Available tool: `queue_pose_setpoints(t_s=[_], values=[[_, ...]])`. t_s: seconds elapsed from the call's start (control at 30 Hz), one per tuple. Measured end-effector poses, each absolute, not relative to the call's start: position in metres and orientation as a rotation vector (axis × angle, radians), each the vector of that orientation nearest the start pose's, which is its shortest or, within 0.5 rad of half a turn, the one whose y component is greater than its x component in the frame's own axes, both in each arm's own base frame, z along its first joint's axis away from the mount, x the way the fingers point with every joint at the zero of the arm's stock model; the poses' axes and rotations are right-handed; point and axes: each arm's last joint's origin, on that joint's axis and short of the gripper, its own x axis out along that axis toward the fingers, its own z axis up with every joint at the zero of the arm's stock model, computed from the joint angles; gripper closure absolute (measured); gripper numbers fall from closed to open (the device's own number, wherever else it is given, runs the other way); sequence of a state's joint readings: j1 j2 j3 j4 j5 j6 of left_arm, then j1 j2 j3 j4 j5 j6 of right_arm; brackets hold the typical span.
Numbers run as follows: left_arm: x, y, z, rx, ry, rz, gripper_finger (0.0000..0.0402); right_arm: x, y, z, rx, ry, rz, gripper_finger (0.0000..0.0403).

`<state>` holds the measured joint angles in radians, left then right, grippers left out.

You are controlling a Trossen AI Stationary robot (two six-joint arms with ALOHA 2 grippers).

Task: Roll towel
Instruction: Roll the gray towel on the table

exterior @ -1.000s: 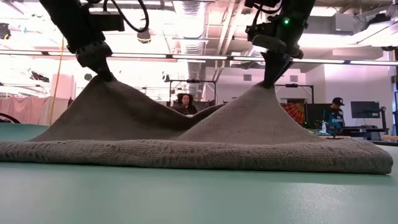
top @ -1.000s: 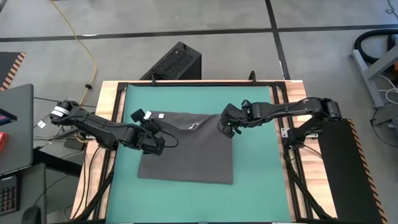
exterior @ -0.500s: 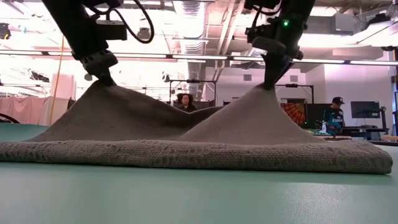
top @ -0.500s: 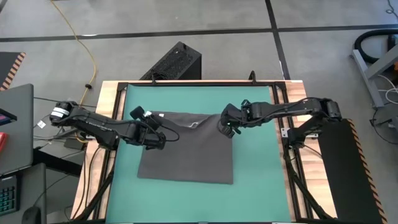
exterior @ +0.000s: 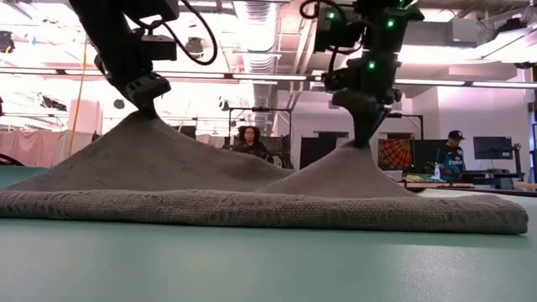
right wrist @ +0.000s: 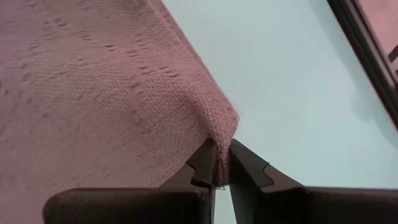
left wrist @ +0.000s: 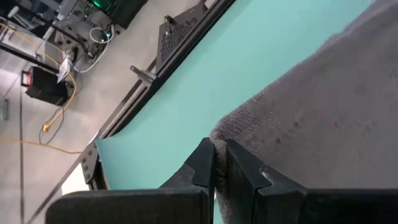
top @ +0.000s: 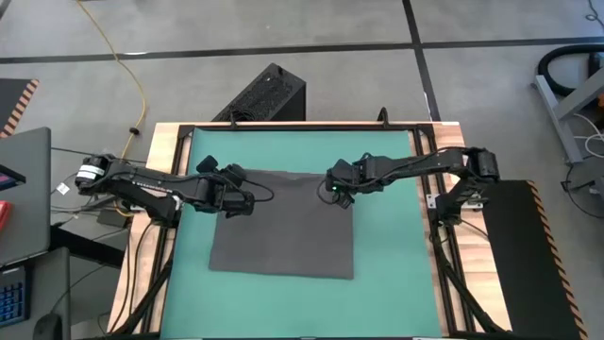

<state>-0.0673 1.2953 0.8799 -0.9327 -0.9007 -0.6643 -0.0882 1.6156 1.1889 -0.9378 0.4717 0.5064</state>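
Each claw is clenched on a far corner of the towel [top: 283, 227], left claw [top: 240, 200] at ten o'clock, right claw [top: 335, 192] at one, lowering that edge toward the green mat [top: 387, 236] to lay it down.

One towel [top: 283, 231] lies on one green mat [top: 387, 236] atop one desk [top: 156, 151], with two arms, two grippers — left gripper [top: 240, 201], right gripper [top: 332, 192] — and two people [exterior: 249, 138] in the room behind.
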Motion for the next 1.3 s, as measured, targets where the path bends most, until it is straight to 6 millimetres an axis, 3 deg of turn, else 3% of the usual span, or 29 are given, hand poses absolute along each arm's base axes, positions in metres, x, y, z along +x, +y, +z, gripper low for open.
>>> queue_pose_setpoints(t_s=[0.47, 0.67, 1.0, 1.3], values=[[0.222, 0.035, 0.23, -0.004, 0.917, 1.073, 0.0392, 0.298, -0.049, 0.226, 0.191, 1.183, -0.826, 0.0349], [0.226, 0.043, 0.218, -0.056, 0.968, 1.111, 0.0383, 0.3, -0.05, 0.227, 0.199, 1.162, -0.823, 0.0345], [0.239, 0.046, 0.18, -0.054, 1.15, 1.13, 0.0304, 0.3, -0.051, 0.227, 0.216, 1.162, -0.815, 0.0263], [0.237, 0.045, 0.181, -0.068, 1.152, 1.141, 0.0288, 0.298, -0.058, 0.227, 0.228, 1.168, -0.828, 0.0221]])
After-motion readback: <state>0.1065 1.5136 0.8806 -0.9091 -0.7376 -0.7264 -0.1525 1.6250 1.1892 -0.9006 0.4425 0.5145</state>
